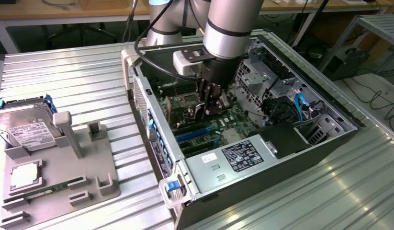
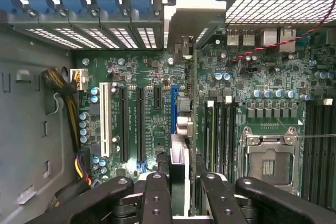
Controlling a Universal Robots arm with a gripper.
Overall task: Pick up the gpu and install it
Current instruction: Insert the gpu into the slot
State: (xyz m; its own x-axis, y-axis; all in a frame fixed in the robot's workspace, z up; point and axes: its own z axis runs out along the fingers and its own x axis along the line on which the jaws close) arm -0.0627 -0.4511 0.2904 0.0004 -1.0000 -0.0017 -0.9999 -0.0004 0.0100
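pincer (image 2: 178, 195) clamped on gpu (image 2: 185, 108) | gpu held edge-on over blue slot (image 2: 174, 116), bracket at 12 o'clock toward case rear wall | pickup done | seating into motherboard (image 2: 262, 103) slot judged unfinished

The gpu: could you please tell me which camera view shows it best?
The wrist view: the gpu stands edge-on between the tool fingers, over the blue slot. In the exterior view the gpu is mostly hidden behind the tool.
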